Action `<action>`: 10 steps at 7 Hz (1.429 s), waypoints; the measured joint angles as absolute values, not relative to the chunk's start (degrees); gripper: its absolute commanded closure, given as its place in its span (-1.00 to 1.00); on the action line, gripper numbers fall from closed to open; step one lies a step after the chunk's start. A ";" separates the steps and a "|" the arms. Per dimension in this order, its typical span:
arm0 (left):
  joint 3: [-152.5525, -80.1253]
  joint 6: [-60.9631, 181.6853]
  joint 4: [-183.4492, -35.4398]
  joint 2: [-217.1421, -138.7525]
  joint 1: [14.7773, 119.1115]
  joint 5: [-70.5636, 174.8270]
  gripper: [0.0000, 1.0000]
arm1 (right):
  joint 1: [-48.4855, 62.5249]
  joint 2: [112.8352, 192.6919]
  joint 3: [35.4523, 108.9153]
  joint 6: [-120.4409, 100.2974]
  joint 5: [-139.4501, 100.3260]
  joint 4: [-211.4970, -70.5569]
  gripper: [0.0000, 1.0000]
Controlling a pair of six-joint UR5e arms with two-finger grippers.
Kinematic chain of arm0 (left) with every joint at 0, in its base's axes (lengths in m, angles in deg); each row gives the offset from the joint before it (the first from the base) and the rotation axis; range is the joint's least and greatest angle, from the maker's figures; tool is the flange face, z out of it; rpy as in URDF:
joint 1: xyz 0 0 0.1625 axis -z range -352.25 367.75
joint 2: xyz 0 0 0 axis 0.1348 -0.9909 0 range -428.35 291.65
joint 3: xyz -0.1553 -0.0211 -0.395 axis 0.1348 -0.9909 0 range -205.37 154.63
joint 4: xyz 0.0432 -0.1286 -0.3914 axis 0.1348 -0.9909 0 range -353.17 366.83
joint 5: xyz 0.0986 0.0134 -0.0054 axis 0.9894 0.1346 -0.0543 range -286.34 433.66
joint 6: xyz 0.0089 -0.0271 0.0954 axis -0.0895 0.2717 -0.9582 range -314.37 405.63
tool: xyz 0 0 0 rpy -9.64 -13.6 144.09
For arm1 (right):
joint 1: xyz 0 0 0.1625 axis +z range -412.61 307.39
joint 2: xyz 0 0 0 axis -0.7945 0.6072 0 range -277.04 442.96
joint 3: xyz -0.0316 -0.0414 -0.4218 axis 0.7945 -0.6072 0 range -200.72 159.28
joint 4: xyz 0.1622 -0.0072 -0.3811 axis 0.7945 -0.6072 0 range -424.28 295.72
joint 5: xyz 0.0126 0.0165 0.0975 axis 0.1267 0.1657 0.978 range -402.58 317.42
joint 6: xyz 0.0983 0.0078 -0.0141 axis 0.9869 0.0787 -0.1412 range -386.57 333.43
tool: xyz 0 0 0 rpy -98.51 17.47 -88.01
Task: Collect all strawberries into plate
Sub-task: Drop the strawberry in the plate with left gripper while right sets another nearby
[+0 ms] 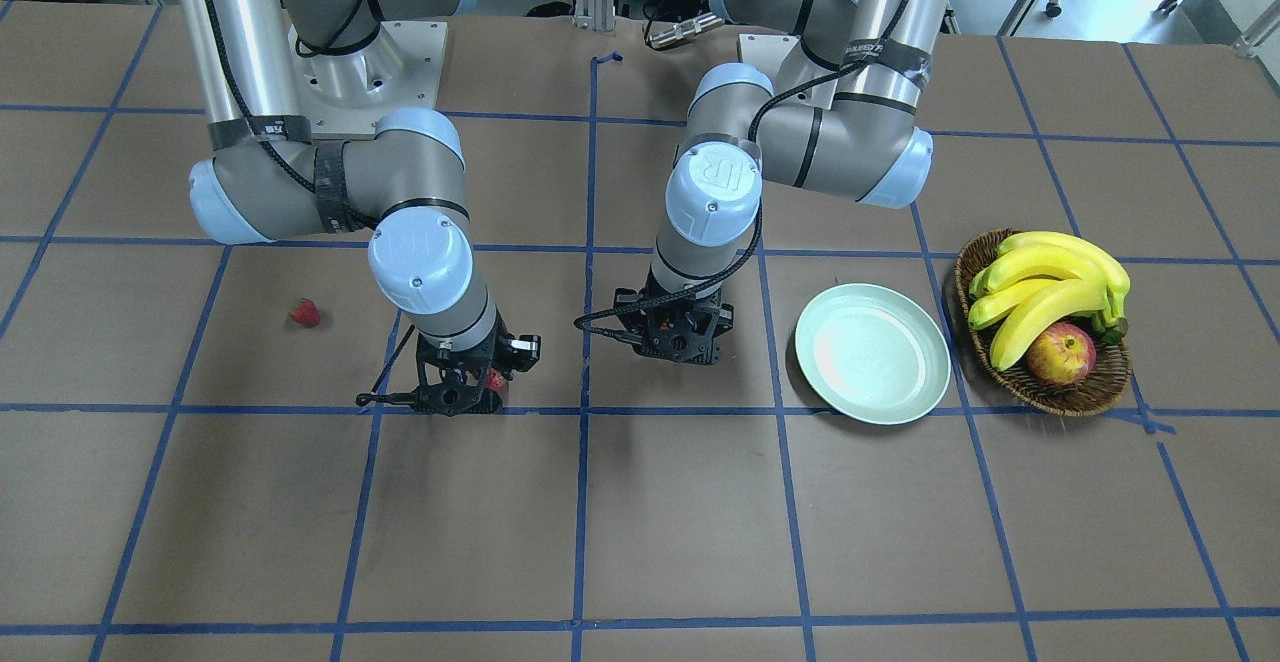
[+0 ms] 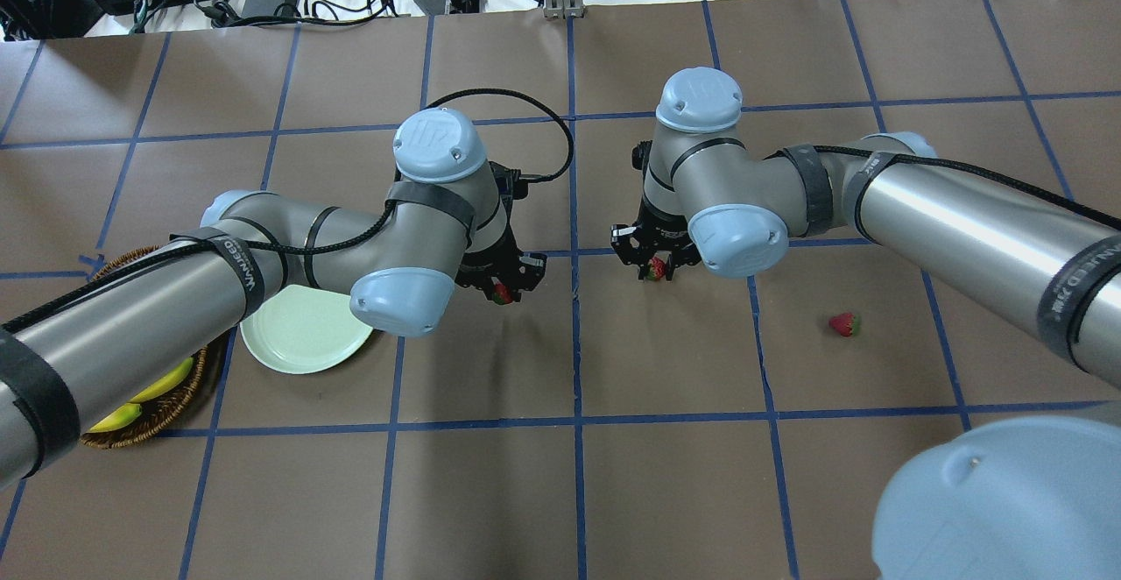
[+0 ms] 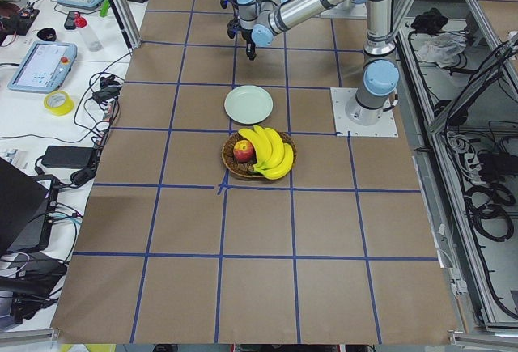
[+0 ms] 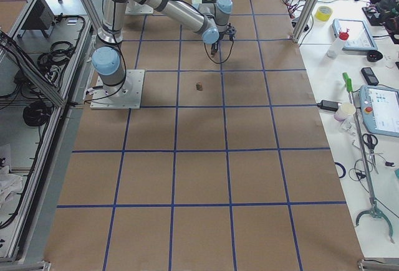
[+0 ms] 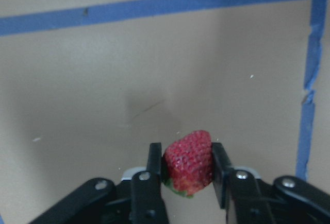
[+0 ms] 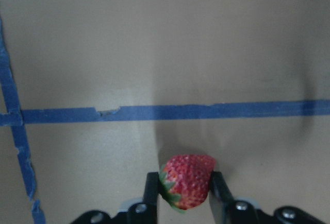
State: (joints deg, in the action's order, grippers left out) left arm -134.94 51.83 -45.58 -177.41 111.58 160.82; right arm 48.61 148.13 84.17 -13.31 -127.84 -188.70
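In the left wrist view, one strawberry (image 5: 189, 170) sits pinched between the fingers of my left gripper (image 5: 187, 154), low over the brown table. From overhead, that gripper (image 2: 501, 286) hangs just right of the pale green plate (image 2: 302, 335), which holds nothing. My right gripper (image 6: 183, 183) is shut on a second strawberry (image 6: 186, 175) near a blue tape line; overhead it (image 2: 655, 265) is right of the table's centre line. A third strawberry (image 2: 844, 324) lies loose on the table further right, also seen as strawberry (image 1: 305, 313) from the front.
A wicker basket (image 1: 1075, 394) with bananas (image 1: 1045, 287) and an apple (image 1: 1060, 354) stands just beyond the plate (image 1: 872, 353). Blue tape divides the brown table into squares. Cables and devices lie along the table's far edge in the overhead view.
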 measured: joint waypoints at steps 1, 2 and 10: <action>-133.72 48.04 -47.41 -176.24 108.10 161.75 1.00 | 48.74 148.40 83.49 -12.99 -127.50 -188.56 0.41; -133.42 43.84 -48.62 -175.27 103.63 162.11 1.00 | 49.00 148.66 82.39 -12.39 -126.07 -188.27 0.40; -140.92 25.35 -47.59 -173.75 86.01 166.94 -0.55 | 63.41 143.29 75.63 2.41 -116.56 -190.43 -1.00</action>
